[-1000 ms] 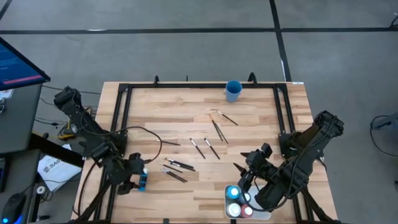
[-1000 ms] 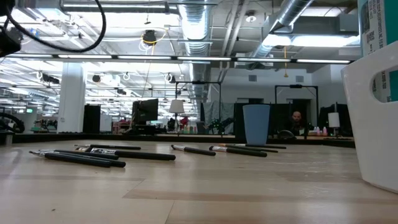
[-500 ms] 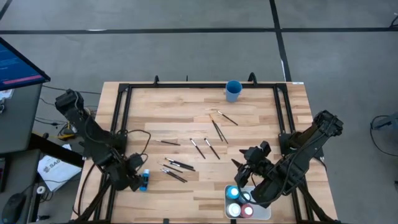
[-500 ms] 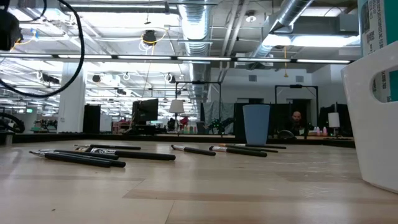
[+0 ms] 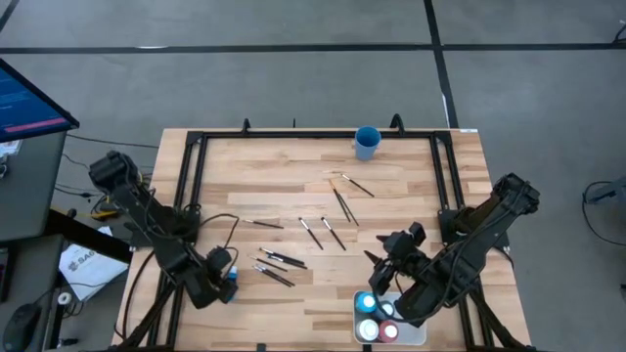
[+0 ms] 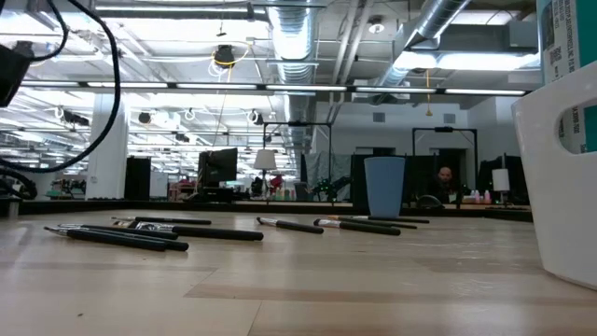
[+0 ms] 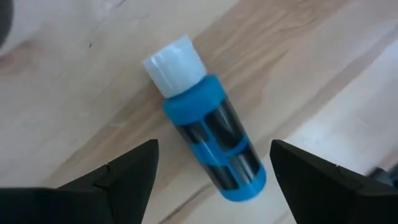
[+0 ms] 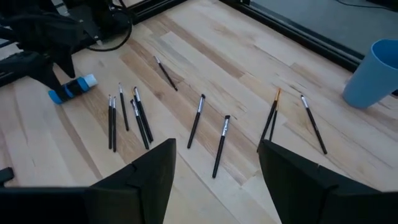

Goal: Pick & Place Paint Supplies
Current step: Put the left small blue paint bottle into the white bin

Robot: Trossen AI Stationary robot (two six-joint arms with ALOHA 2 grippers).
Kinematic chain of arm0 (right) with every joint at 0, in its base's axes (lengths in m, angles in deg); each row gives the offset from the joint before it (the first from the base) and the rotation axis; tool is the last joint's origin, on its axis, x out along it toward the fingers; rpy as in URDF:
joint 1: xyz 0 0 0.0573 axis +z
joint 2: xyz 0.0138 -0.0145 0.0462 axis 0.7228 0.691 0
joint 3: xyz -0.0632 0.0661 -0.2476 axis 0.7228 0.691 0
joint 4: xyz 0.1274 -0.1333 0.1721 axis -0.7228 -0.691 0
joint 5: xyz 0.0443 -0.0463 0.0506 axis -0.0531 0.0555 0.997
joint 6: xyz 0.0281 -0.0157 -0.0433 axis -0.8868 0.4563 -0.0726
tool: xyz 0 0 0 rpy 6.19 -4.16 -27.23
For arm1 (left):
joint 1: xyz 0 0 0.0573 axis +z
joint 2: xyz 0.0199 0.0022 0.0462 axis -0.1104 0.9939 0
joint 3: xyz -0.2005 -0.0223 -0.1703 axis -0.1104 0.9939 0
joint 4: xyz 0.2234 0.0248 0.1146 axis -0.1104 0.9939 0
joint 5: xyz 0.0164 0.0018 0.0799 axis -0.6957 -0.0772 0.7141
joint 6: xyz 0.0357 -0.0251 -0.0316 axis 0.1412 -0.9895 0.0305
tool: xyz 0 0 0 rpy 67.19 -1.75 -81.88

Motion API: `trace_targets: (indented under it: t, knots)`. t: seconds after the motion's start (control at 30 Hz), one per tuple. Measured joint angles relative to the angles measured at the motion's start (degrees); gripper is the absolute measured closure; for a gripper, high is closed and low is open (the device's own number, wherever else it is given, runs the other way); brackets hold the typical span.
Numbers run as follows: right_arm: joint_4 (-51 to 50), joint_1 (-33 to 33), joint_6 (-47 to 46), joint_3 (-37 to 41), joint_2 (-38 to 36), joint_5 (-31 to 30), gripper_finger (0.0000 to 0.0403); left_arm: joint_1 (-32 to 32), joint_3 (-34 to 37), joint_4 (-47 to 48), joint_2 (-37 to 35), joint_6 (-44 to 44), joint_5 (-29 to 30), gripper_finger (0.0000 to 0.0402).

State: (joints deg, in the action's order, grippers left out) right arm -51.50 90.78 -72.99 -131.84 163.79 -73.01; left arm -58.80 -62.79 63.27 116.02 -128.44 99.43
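With our left claw [image 7: 211, 171] wide open and empty directly over the blue paint bottle [image 7: 208, 149] lying on the worktop [image 7: 74, 106], we should straddle its body squarely before closing.

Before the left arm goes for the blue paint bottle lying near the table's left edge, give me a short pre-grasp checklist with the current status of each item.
1. Left gripper jaws open: ok, they stand apart.
2. Blue paint bottle between the jaws' line: ok, it lies on its side on the table, centred ahead in the left wrist view.
3. Bottle cap on: ok, the white cap is in place.
4. Bottle free of clutter: ok, the nearest paintbrushes lie apart from it.
5. Right gripper out of the way: ok, it is open, near the white tray.
6. Room in the tray for another bottle: cannot tell, the right arm covers part of it.
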Motion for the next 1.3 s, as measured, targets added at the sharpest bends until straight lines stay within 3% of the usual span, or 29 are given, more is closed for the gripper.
trace_targets:
  t: [0.4, 0.73, 0.9, 1.17, 1.3]
  knots:
    - [3.99, 0.00, -0.86, 3.62, 0.04, 0.02, 0.0180, 0.00, -0.20, -0.70, 6.13, -3.01, 0.12, 0.0109]
    - [4.01, 0.00, -0.46, 3.60, 0.04, 0.00, 0.0180, 0.00, 0.02, 0.54, 6.18, -3.81, -1.96, 0.0237]
    - [4.16, -0.08, -0.44, 3.60, 0.04, 0.00, 0.0180, 0.00, 0.16, -0.42, 5.24, -3.73, -1.76, 0.0268]
    - [10.95, -3.33, 7.68, 3.60, 0.04, 0.13, 0.0180, 1.45, 0.11, -3.07, -4.71, 5.70, 7.67, 0.0261]
    - [18.75, -7.05, 18.19, 3.57, 0.04, 3.14, 0.0180, 3.83, 0.09, -7.48, -11.01, 18.45, 13.62, 0.0261]
